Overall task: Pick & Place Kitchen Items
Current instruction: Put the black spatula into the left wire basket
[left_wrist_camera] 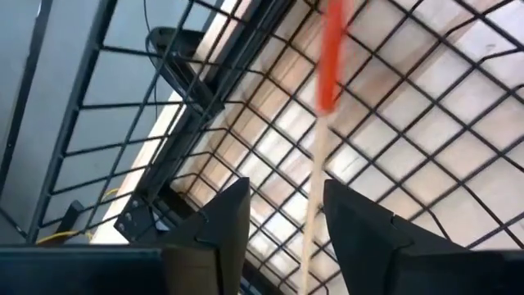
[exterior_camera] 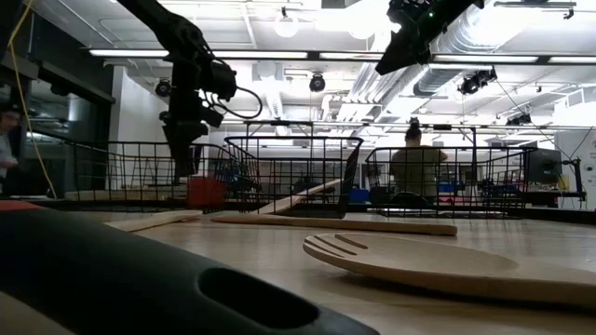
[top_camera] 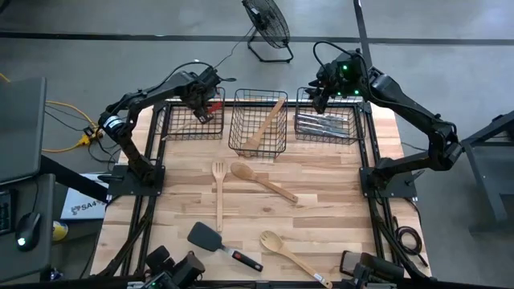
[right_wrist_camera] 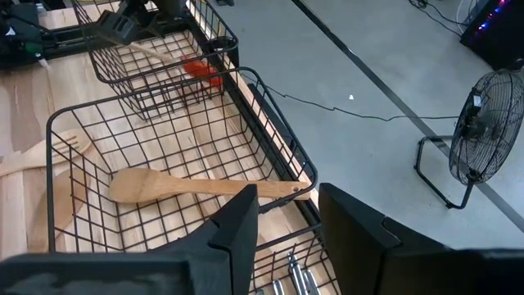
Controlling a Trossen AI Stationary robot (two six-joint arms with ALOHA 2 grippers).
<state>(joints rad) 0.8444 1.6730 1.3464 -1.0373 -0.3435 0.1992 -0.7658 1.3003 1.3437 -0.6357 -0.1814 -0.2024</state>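
My left gripper (top_camera: 201, 108) hangs open over the left wire basket (top_camera: 181, 132), pointing steeply down. The red-headed spatula's wooden handle (left_wrist_camera: 313, 197) runs between its fingers, and the red head (left_wrist_camera: 330, 49) lies toward the basket's floor. From the right wrist view the spatula (right_wrist_camera: 184, 61) slants in that basket. My right gripper (top_camera: 321, 92) waits open and empty above the right basket (top_camera: 353, 128), which holds silver cutlery (top_camera: 321, 124). A wooden spoon (top_camera: 265, 124) leans in the middle basket (top_camera: 259, 148). My left gripper's fingers stand on either side of the spatula's handle (left_wrist_camera: 311, 229), coming from above and lying across it. The handle runs close along one finger (left_wrist_camera: 352, 221). I cannot tell whether it touches that finger.
On the table in front of the baskets lie a wooden fork (top_camera: 218, 189), a wooden spoon (top_camera: 261, 181), a black turner (top_camera: 210, 239) and another wooden spoon (top_camera: 289, 250). A fan (top_camera: 269, 28) stands on the floor beyond the table's far edge.
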